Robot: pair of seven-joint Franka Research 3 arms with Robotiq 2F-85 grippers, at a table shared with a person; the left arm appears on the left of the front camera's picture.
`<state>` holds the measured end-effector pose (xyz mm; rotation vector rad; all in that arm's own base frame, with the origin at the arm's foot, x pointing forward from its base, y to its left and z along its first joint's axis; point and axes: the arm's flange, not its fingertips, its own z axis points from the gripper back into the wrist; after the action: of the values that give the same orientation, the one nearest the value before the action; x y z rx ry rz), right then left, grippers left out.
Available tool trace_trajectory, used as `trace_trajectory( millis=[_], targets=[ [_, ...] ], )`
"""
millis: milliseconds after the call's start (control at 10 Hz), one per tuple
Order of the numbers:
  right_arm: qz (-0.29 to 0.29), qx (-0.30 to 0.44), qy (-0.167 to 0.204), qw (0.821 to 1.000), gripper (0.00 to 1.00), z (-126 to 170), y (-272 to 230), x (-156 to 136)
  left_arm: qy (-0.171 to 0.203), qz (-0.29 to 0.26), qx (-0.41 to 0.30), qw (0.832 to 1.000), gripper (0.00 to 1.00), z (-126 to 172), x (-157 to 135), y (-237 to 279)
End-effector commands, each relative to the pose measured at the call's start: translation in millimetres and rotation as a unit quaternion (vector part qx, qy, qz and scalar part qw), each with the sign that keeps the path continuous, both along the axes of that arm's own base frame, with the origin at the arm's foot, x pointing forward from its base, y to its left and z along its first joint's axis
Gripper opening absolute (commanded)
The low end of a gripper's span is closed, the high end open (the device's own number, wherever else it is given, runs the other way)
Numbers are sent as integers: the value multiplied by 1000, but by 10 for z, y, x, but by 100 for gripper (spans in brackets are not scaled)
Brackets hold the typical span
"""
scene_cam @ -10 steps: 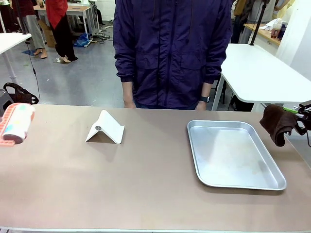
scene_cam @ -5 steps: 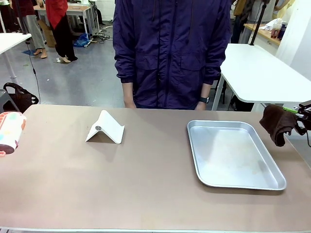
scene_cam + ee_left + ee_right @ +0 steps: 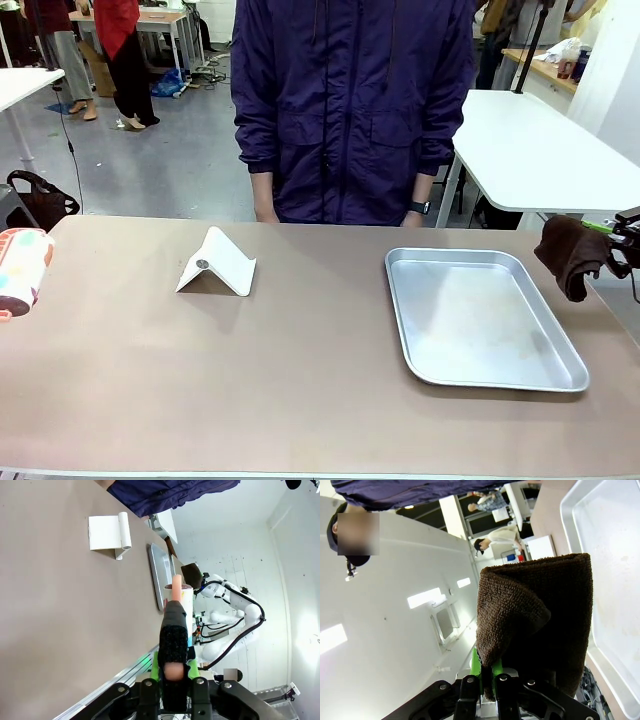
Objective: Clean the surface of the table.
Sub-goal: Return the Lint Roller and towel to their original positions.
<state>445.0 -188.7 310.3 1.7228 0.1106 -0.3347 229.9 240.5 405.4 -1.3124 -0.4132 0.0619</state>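
Both fingers closed: roller (image 3: 22,268), brown cloth (image 3: 570,254).

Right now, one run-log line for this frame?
left gripper: shut on lint roller, left table edge | right gripper: shut on brown cloth, beside tray | wiping: not started

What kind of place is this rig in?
Likely a robotics lab or open workshop: a white robot arm by a bare white wall, white-topped work tables on a grey concrete floor, and the wide brownish-taupe table.
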Motion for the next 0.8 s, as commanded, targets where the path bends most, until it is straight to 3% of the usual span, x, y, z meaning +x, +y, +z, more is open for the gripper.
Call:
trace_trajectory(
  millis=[0,500,700],
  targets=[
    [7,6,4,1000,9,69,-4,20,-1,3,-2,1000,23,37,14,-25],
    [0,0,0,1000,9,0,0,0,0,0,0,1000,23,0,0,0],
    [-11,-13,-25,1000,9,348,420,-8,2,-12,11,1000,23,240,252,-233]
  ],
)
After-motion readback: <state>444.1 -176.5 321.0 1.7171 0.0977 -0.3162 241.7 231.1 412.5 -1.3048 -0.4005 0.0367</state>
